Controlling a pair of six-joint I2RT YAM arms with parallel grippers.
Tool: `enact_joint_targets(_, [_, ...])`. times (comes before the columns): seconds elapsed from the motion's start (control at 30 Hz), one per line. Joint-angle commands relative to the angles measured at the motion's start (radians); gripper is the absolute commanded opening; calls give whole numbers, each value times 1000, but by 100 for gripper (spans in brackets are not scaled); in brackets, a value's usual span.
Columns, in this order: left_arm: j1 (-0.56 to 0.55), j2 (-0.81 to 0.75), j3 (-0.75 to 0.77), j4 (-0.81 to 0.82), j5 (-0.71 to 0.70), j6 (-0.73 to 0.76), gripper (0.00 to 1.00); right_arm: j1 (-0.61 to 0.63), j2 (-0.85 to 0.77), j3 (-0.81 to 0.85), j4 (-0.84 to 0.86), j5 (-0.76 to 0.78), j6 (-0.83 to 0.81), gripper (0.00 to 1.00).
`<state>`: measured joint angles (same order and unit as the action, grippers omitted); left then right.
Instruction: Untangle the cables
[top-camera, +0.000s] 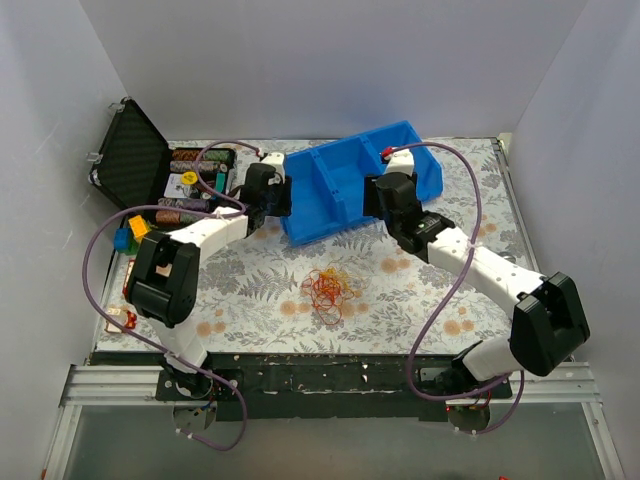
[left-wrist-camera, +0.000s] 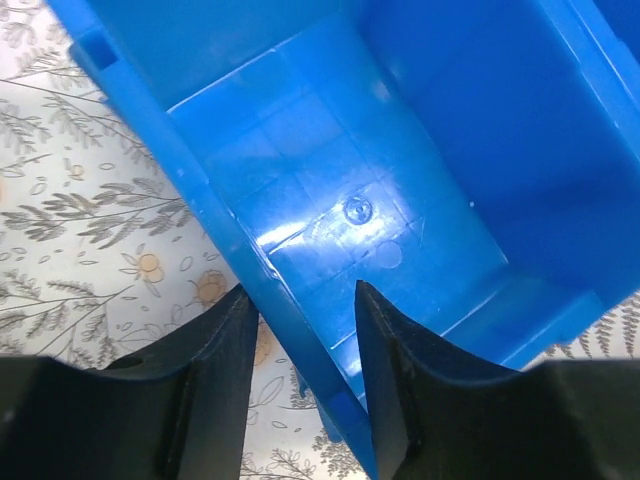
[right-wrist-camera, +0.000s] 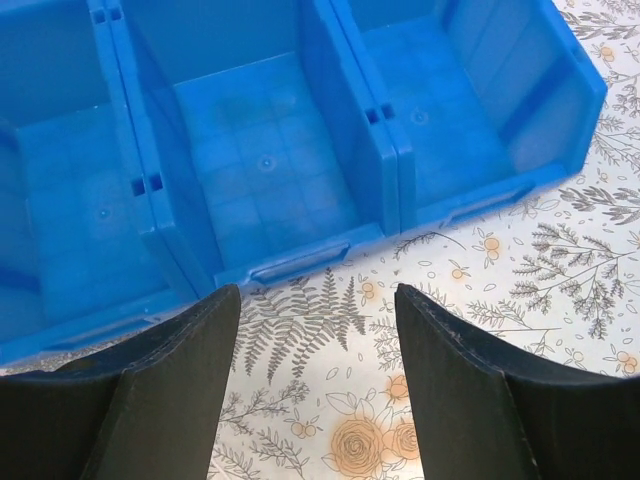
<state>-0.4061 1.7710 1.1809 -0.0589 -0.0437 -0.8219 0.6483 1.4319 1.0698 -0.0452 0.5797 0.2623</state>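
Observation:
The cables lie in one small red, orange-yellow and white tangle on the flowered table, near the front middle. They show only in the top view. My left gripper straddles the left wall of a blue three-compartment bin and is closing on that wall. My right gripper is open and empty. It hovers over bare tablecloth just in front of the bin. Both grippers are behind the tangle and apart from it.
An open black case stands at the back left, with spools and small items beside it. Coloured blocks lie at the left edge. White walls enclose the table. Purple arm cables loop above the surface.

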Motion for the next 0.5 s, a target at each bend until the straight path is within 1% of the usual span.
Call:
enact_joint_targets(0.0, [3,-117,-88,53,-16,128,32,4,-67,-31,47,-15,21,71])
enact_joint_targets(0.07, [3,-145,-127,80,-13,170,25,2,-88,-60,47,-14,31,70])
enact_joint_targets(0.13, [1,-169,-164,97,-22,208,22,2,-105,-85,19,-20,43,70])
enact_joint_targets(0.3, [3,-220,-205,88,-12,205,28,4,-129,-134,16,-61,63,69])
enact_joint_targets(0.4, [3,-240,-233,108,-10,213,28,13,-137,-156,4,-80,86,68])
enact_joint_targets(0.47, [3,-239,-231,106,-18,221,31,28,-146,-182,4,-87,97,68])
